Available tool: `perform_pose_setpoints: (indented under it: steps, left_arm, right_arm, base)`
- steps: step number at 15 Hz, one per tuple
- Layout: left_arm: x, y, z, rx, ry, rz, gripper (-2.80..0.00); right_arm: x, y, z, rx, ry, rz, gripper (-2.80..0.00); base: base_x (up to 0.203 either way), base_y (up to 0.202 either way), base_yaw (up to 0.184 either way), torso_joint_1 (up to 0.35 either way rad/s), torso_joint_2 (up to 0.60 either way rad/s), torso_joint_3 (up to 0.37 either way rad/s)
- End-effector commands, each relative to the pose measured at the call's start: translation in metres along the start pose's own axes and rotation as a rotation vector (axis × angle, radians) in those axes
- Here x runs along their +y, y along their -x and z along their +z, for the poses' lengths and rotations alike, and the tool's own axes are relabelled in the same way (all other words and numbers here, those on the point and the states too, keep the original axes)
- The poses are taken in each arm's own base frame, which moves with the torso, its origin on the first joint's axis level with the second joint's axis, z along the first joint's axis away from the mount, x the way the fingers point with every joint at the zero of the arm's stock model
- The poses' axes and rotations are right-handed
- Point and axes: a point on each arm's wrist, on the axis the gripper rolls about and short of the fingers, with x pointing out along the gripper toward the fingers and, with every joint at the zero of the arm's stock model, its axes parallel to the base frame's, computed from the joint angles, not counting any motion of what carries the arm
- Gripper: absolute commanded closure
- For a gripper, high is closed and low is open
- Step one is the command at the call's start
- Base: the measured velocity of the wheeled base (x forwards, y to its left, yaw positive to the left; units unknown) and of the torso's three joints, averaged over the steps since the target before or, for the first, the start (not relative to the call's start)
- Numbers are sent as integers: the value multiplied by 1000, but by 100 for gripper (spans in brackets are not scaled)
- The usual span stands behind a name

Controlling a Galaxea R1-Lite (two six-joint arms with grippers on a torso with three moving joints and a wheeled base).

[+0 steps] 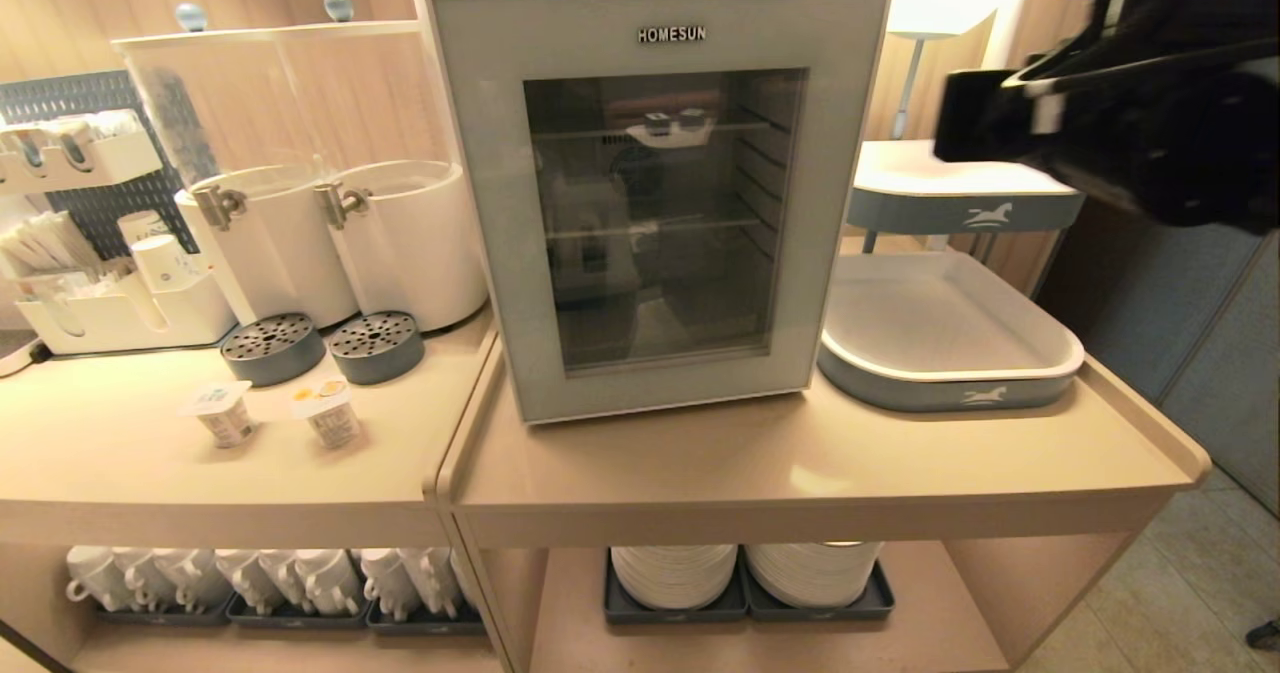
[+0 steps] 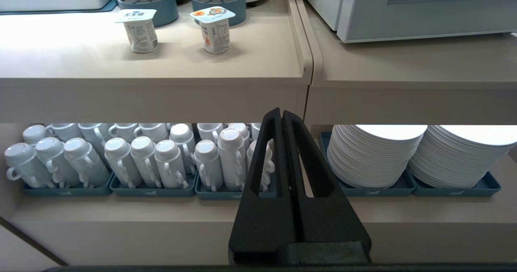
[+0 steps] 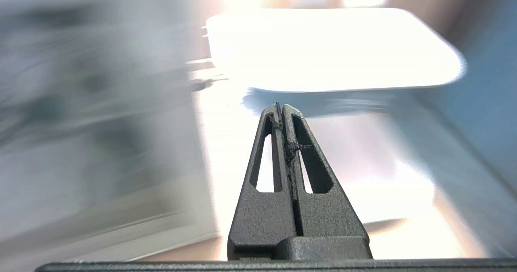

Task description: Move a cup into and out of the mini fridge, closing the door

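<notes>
Mini fridge (image 1: 660, 203) standing in the middle of the right-hand counter (image 1: 820, 473), white and boxy. Door (image 1: 480, 203) shut flat on the front: dark glass in a wide, smooth grey-blue frame, with "HOMESUN" along the top. Thin wire shelves behind the glass; cannot tell for sure if a cup sits inside.

Two little cups (image 1: 275, 413) with peel-off foil lids just to the left, on the next counter, side by side and upright, not touching. Looks like the job is only at its start: door not yet opened, no cup picked up, so opening, putting in, taking out and shutting all seem left to do.

Right gripper (image 3: 281, 106) up high beside the fridge's right side, black and rough-looking, fingers pressed together, holding nothing. Blurry in the head view, near the top right corner. Left gripper (image 2: 281, 112) down low in front of the counter's edge, fingers pressed together too, holding nothing, parked.

Two round white drink tanks (image 1: 340, 243) with metal taps left of the fridge, round grey drip pads (image 1: 320, 348) with holes under them. Wide grey-blue trays (image 1: 950, 343) with white insides to the right. On the low shelf, shiny white mugs (image 2: 133, 163) upside down in rows, and stacks of white plates (image 2: 416, 154).
</notes>
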Motion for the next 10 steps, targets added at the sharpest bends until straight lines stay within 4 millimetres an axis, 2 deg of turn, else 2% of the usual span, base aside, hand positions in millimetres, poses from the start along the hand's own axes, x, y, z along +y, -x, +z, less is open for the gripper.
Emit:
perform_pose_setpoints:
  steps: [1,2,4,6,8,10]
  left_arm:
    - [0,0,0,1,1,0,0]
    - [0,0,0,1,1,0,0]
    - [0,0,0,1,1,0,0]
    - [0,0,0,1,1,0,0]
    - [0,0,0,1,1,0,0]
    - [0,0,0,1,1,0,0]
  right_arm:
    - [-94,57,35,-116,-104,-171,0]
    - [-123,71,32,-124,-112,-274,0]
    - [-165,107,18,-142,-131,-441,0]
    - [-186,149,2,-179,-155,-537,0]
    - [-197,193,-21,-229,-193,-577,0]
    - [-203,236,-49,-303,-246,-539,0]
  base:
    - [0,0,0,0,0,0]
    - [0,0,0,0,0,0]
    - [0,0,0,0,0,0]
    - [0,0,0,0,0,0]
    - [0,0,0,0,0,0]
    - [0,0,0,0,0,0]
